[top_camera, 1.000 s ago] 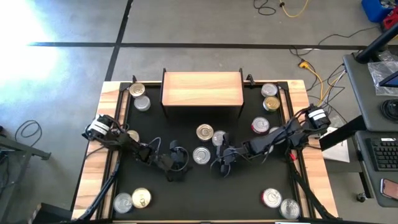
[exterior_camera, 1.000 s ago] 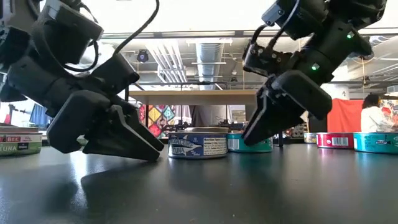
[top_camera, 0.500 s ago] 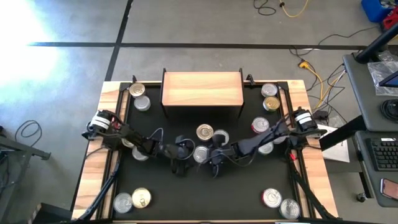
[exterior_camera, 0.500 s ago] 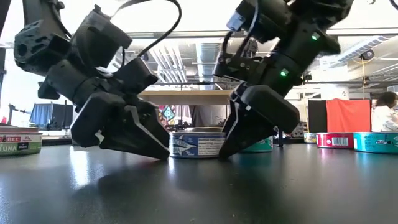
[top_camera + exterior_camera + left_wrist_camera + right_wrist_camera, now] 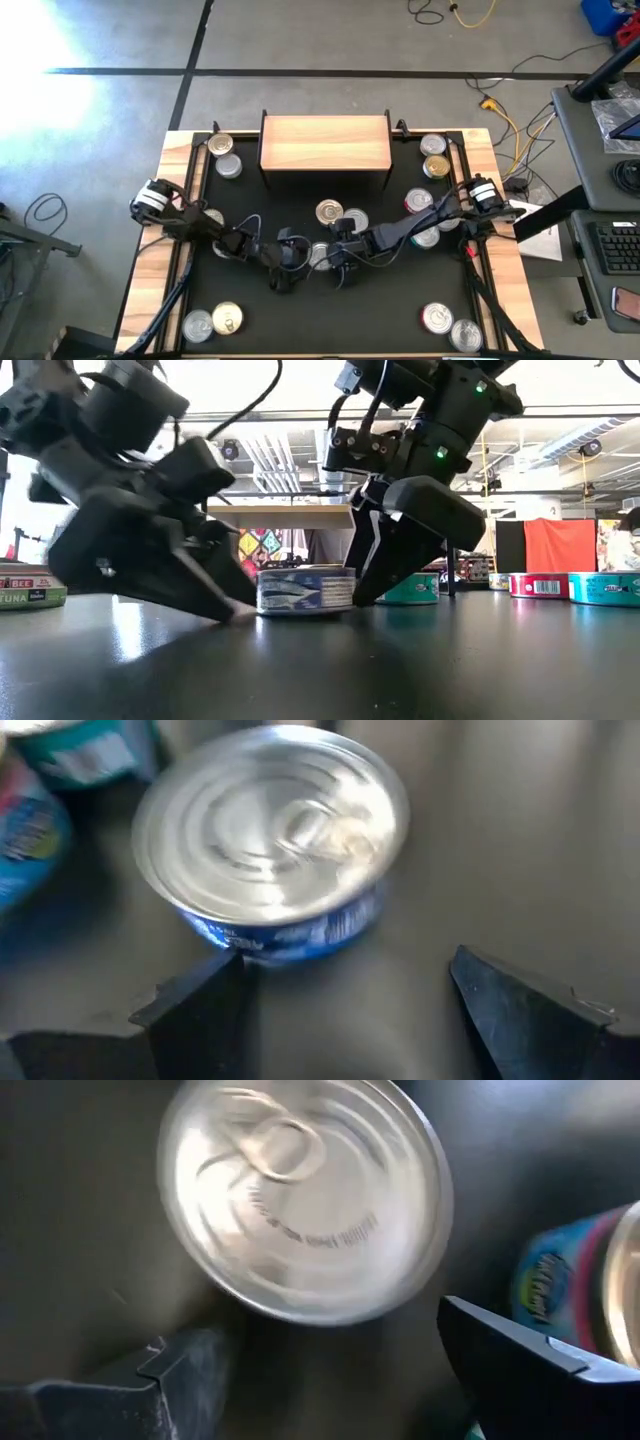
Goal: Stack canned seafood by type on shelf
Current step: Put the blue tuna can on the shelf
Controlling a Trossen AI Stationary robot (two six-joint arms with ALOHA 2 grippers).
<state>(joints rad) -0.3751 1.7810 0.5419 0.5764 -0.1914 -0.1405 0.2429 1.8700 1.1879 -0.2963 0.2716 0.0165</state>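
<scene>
Both arms converge on one blue-labelled tuna can [image 5: 305,589] that sits flat on the black surface [image 5: 400,300] in front of the light-wood shelf [image 5: 325,141], which is bare so far. In the low view the can lies between the two grippers: the left gripper [image 5: 215,595] reaches it from one side, a fingertip [image 5: 190,1005] just at its wall, while the right gripper [image 5: 370,575] stands over its other side. Both sets of fingers are spread and grasp nothing; the wrist views show the silver lid ahead of each gap rather than inside it. A round, low can has no long axis, so approach angle matters little. Judging by the overhead view, the two look about equally near, and they risk crowding each other.
</scene>
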